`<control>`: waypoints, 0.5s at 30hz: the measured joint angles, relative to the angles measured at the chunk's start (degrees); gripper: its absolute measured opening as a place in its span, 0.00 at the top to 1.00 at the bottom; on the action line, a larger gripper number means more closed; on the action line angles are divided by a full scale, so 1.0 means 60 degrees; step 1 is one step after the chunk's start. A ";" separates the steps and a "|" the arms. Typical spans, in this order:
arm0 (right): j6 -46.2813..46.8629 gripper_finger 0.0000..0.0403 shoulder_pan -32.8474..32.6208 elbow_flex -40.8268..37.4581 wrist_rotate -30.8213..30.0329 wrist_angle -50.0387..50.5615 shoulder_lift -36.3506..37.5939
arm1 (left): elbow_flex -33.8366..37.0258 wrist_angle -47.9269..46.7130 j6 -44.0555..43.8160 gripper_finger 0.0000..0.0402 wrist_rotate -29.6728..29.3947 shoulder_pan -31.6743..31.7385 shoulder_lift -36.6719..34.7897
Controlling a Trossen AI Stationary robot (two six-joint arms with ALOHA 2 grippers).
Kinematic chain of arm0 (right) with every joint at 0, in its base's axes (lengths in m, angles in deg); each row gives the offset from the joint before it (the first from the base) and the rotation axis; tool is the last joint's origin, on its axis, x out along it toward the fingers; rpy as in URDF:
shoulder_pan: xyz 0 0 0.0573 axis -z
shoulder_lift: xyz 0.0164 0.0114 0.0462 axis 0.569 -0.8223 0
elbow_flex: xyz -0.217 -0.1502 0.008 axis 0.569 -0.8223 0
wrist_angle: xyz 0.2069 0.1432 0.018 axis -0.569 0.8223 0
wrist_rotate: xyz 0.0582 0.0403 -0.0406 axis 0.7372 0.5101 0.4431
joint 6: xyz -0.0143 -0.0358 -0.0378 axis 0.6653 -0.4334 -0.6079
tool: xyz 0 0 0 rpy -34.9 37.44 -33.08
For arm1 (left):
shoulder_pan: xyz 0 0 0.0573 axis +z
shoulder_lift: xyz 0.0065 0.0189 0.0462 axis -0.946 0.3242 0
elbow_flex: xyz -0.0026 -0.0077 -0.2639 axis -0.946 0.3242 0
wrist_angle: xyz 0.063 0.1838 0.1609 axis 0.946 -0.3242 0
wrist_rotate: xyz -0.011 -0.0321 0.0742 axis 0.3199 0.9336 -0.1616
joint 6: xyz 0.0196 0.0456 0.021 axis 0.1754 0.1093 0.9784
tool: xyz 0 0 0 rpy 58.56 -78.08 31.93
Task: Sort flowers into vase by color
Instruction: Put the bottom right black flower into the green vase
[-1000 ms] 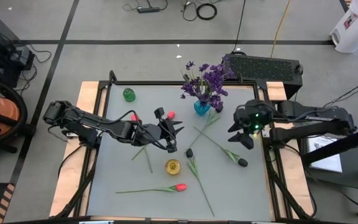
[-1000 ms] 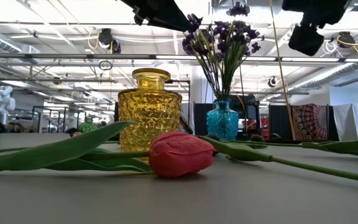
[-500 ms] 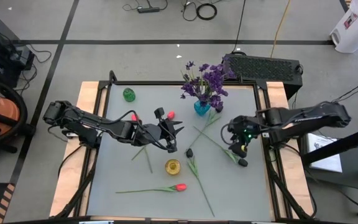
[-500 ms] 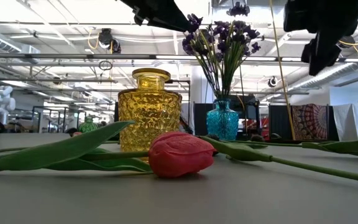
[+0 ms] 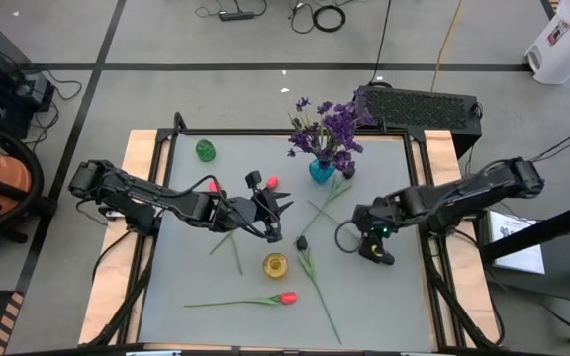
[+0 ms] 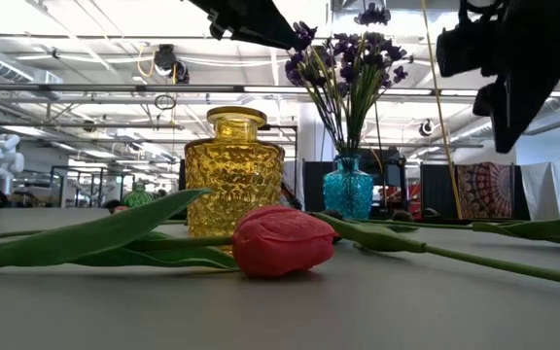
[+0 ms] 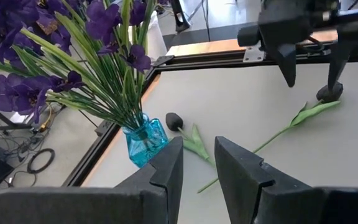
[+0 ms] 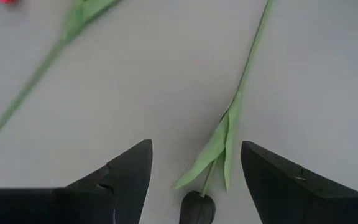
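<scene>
Landmark = blue vase [image 5: 321,171] with the purple flowers [image 5: 329,129] already in it.

Left gripper [image 5: 277,216] hangs left of the blue vase, past the two red-pink tulips [image 5: 271,183] lying there. Its fingers [image 7: 166,168] stand a little apart with nothing between them. It's idle and unchanged from the earlier frames.

Yellow vase [image 5: 275,264] sits in front of the blue vase, a touch left. Another red tulip [image 5: 285,297] lies further forward. One black tulip [image 5: 302,242] lies between the two vases.

Right gripper [image 5: 372,244] is my working one: front-right of the blue vase, low over the second black tulip [image 5: 386,258]. It's open wide and holds nothing. Its wrist view shows the dark bud [image 8: 197,206] and leaf [image 8: 211,151] centred between the fingers [image 8: 124,171].

To do this well, I'd come straight down and close on the stem just behind the bud, not on the leaf, which would likely bend and slip. I'd keep the pads off the table.

Versus a second ago, the right arm has moved a little forward and dropped over that tulip. The flowers haven't moved.
</scene>
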 joint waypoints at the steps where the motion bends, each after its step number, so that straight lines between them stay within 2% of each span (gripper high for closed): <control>1: 0.0008 0.41 -0.0043 0.0000 0.0000 -0.0001 -0.0138 | 0.0000 0.0001 -0.0016 0.75 0.0000 0.0000 0.0000; 15: 0.0191 0.41 -0.0216 0.0000 -0.0535 0.0291 -0.1755 | 0.0000 0.0004 -0.0016 0.75 0.0000 0.0000 0.0000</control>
